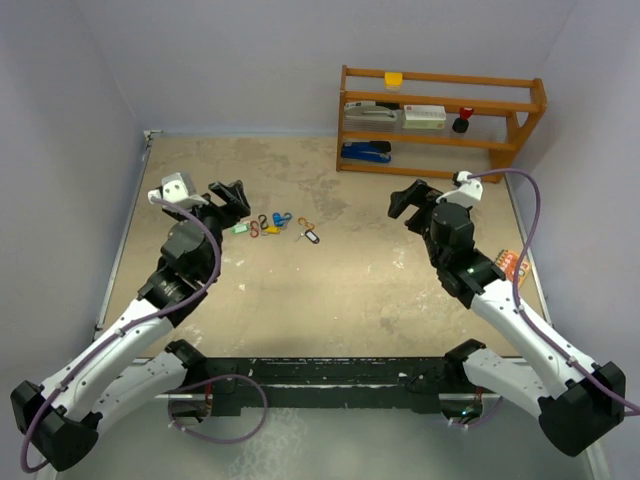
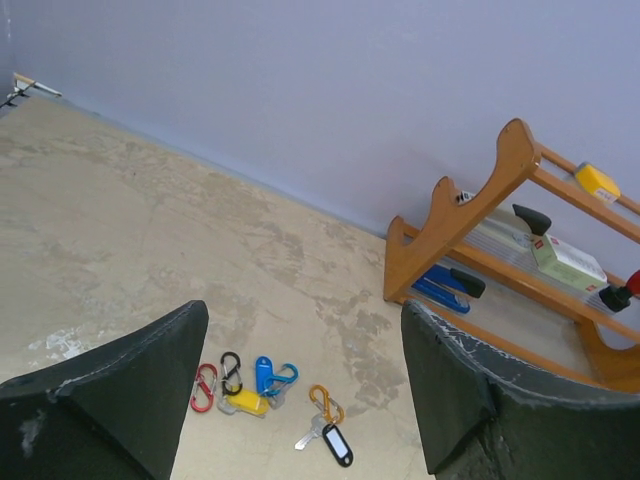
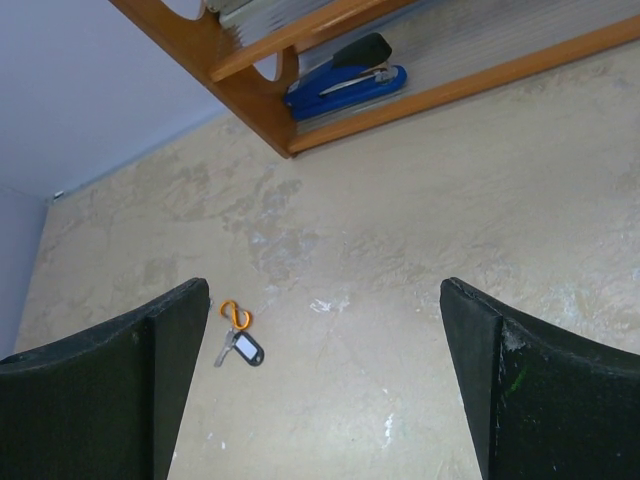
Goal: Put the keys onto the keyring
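From above, the keys (image 1: 272, 224) are seen strung in a left-to-right row on the tabletop (image 1: 330, 300), just ahead of the left tool (image 1: 228, 197), probably placed within its reach for threading. The right tool (image 1: 408, 197) is held well apart.

In the left wrist view, the left tool (image 2: 302, 310) is spread wide and empty, facing them.

In the right wrist view, the right tool (image 3: 322, 290), likewise wide and empty, is pointed toward the black-tagged key (image 3: 247, 350), laid roughly crosswise beside an orange hook (image 3: 236, 315).

Left gripper (image 2: 302, 312) jaws wide apart. Keys (image 2: 262, 385) on table (image 2: 120, 230), among red, black, orange hooks (image 2: 204, 388). Rack (image 2: 480, 215) right, blue stapler (image 2: 447, 285) on it.
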Available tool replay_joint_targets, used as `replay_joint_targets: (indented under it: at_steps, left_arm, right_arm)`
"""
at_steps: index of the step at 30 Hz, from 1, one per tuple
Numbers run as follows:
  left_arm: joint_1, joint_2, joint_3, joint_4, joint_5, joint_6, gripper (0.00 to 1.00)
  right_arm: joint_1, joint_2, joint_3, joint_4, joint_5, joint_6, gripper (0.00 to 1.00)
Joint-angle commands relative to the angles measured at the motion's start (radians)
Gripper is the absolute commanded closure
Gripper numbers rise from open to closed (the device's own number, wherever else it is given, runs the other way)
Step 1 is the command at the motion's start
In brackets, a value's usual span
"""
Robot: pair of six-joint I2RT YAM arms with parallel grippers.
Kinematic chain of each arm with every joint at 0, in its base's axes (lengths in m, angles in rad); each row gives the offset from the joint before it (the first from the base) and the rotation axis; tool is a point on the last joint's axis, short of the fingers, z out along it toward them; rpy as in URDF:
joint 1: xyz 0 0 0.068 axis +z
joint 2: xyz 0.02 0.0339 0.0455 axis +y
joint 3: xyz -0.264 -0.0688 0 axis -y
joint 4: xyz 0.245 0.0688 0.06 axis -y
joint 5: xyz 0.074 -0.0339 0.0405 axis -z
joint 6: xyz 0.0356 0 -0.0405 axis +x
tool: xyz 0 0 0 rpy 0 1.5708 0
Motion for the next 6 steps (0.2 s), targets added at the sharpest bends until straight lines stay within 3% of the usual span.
replay_joint_targets:
  at_steps: [1, 6]
  left_arm:
    - [0.005, -0.041, 0.04, -0.014, -0.034, -0.009, 0.25]
    - [0.005, -0.06, 0.035, -0.014, -0.04, -0.021, 0.24]
  right_arm:
    - [-0.003, 0.011, 0.05, 0.009, -0.009, 0.003, 0.0]
    - [-0.004, 0.011, 0.081, -0.028, -0.023, -0.003, 0.0]
